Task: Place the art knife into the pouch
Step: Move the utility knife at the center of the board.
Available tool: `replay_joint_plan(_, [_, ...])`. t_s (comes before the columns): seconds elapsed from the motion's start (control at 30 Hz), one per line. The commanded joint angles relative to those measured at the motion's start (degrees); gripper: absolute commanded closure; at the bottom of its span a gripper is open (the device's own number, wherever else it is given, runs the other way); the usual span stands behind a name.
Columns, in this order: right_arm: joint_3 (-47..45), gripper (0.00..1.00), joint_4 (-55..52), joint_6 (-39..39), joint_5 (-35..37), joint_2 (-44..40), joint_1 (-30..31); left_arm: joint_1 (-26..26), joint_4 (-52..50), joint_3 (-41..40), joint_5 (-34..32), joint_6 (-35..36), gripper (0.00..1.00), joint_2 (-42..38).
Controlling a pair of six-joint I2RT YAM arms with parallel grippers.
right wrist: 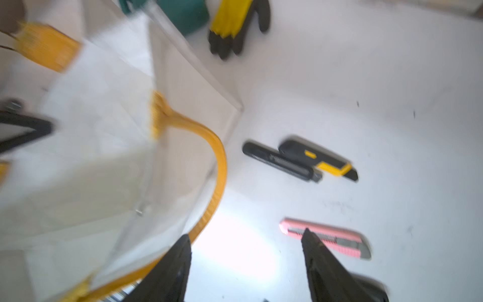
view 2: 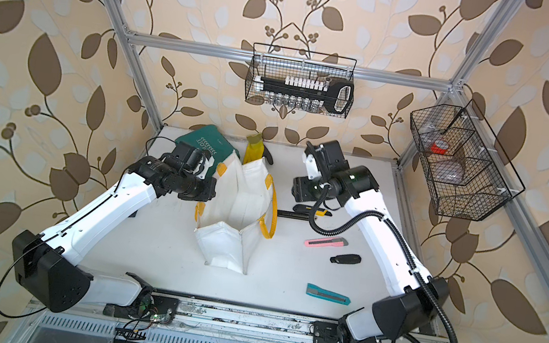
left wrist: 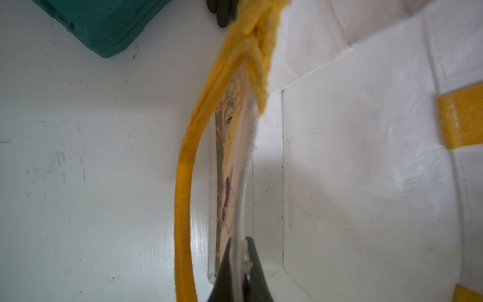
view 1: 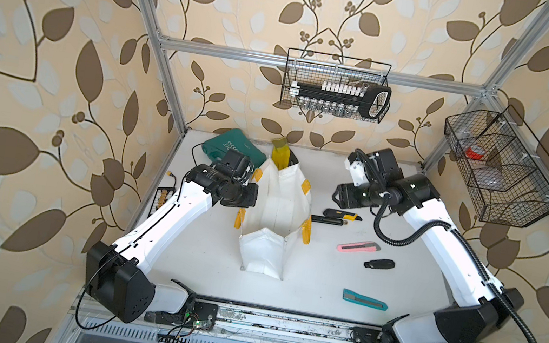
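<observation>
Left jaws pinch pouch (left wrist: 352, 157) rim, hidden under wrist in both top views; right jaws apart, empty, blurred.

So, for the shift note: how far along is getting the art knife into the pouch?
Done: the left gripper pinches the pouch by its rim, mouth open. In hand: the right gripper is open and empty. Left: grasping and dropping in; the pink knife, teal knife and black-and-yellow knife lie on the table.
</observation>
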Motion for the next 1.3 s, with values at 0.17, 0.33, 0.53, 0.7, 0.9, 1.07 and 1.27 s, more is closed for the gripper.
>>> replay_joint_plan(0.17, [-23.9,0.29,-3.5,14.8,-1.3,-13.1,-0.2,-0.7,-0.9,3.1,-1.5,2.9,1.0,-0.8])
replay_joint_plan(0.33, [-39.6,0.29,0.9,26.6,-3.0,-23.4,-0.1,-0.7,-0.2,1.9,-1.5,3.5,1.0,-0.7])
replay_joint_plan(0.53, [-48.7,0.28,1.5,37.3,-0.5,-30.5,0.1,-0.7,0.2,1.9,-1.1,4.3,1.0,-0.7])
replay_joint_plan(0.7, [-54.6,0.23,4.8,46.1,-2.2,-35.5,0.2,-0.7,0.5,1.1,-1.3,4.3,1.0,-1.1])
replay_joint_plan(0.9, [-61.2,0.21,11.9,56.9,-6.4,-37.8,0.2,-0.7,0.9,0.1,-0.7,4.2,1.0,-1.3])
replay_joint_plan(1.07, [-60.4,0.21,11.0,57.6,-4.7,-37.1,0.2,-0.7,1.0,-0.3,-0.7,4.2,1.0,-1.7])
replay_joint_plan(1.27, [-60.8,0.21,10.6,58.3,-4.1,-36.1,0.1,-0.7,1.0,-0.4,-0.7,4.2,1.0,-1.6])
